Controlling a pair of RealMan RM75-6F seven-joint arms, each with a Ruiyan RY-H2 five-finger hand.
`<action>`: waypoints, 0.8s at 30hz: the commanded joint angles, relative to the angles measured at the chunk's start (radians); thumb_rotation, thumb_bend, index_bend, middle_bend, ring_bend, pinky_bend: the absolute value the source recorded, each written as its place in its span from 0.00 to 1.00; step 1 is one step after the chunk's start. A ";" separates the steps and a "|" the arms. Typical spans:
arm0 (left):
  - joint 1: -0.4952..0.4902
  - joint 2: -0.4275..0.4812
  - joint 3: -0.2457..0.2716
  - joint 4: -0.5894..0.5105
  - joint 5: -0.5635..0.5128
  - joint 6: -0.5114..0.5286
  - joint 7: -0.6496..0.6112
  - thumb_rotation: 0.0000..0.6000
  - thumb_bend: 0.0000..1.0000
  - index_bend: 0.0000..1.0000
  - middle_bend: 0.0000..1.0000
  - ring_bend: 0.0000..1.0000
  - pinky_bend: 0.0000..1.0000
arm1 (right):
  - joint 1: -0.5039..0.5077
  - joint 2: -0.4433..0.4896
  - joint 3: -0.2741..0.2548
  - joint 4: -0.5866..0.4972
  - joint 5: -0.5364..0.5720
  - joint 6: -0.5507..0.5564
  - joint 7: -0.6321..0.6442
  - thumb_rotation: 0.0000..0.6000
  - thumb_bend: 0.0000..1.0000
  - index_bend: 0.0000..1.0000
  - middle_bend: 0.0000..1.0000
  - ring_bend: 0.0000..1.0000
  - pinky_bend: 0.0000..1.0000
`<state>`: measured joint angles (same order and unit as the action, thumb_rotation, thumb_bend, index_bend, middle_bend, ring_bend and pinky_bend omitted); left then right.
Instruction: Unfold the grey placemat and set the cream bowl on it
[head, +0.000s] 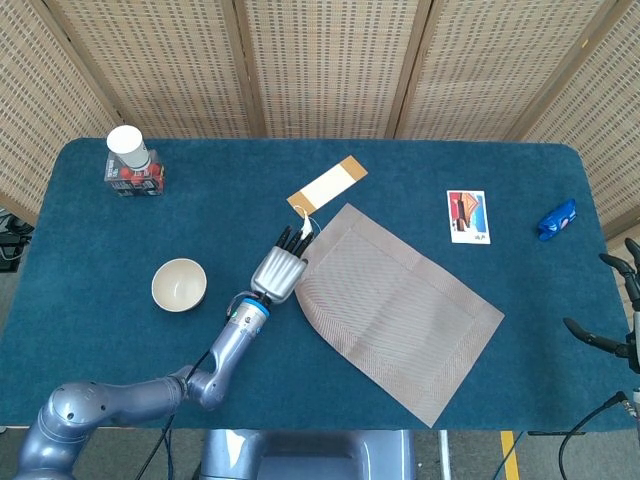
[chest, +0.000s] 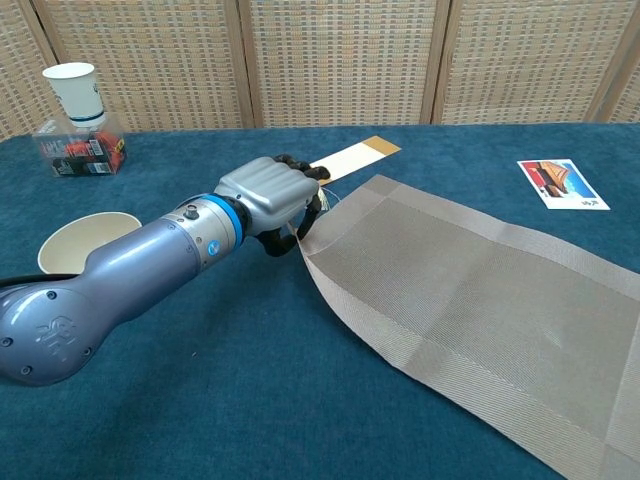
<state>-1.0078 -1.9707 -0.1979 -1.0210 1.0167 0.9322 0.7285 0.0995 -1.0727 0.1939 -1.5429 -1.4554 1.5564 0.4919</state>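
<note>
The grey placemat (head: 400, 310) lies opened out at a slant on the blue table (head: 120, 240). My left hand (head: 282, 270) is at its left corner. In the chest view that hand (chest: 268, 195) grips the placemat's (chest: 480, 300) left edge, which stands raised off the cloth. The cream bowl (head: 179, 284) sits upright and empty to the left of the hand, apart from the mat; in the chest view the bowl (chest: 80, 240) shows beside my forearm. Only dark, spread fingers of my right hand (head: 600, 338) show at the right border, holding nothing.
A paper cup (head: 128, 148) stands on a clear box (head: 133, 178) at the back left. A white and tan card (head: 328, 185) lies just beyond the mat's corner. A picture card (head: 468, 217) and a blue object (head: 557, 219) lie at the right.
</note>
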 joint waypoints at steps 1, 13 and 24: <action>0.003 -0.005 -0.001 0.007 0.011 0.006 -0.008 1.00 0.48 0.67 0.00 0.00 0.00 | 0.000 0.000 0.000 0.000 -0.001 0.000 -0.002 1.00 0.23 0.22 0.00 0.00 0.00; 0.034 0.031 -0.001 -0.058 0.056 0.052 -0.035 1.00 0.48 0.76 0.00 0.00 0.00 | 0.001 0.003 -0.005 -0.010 -0.005 -0.007 -0.016 1.00 0.22 0.23 0.00 0.00 0.00; 0.156 0.232 0.070 -0.387 0.124 0.184 -0.018 1.00 0.48 0.77 0.00 0.00 0.00 | -0.003 0.004 -0.007 -0.020 -0.016 0.007 -0.036 1.00 0.22 0.23 0.00 0.00 0.00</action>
<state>-0.8945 -1.7951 -0.1549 -1.3371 1.1151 1.0737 0.7148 0.0968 -1.0691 0.1864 -1.5620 -1.4712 1.5630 0.4565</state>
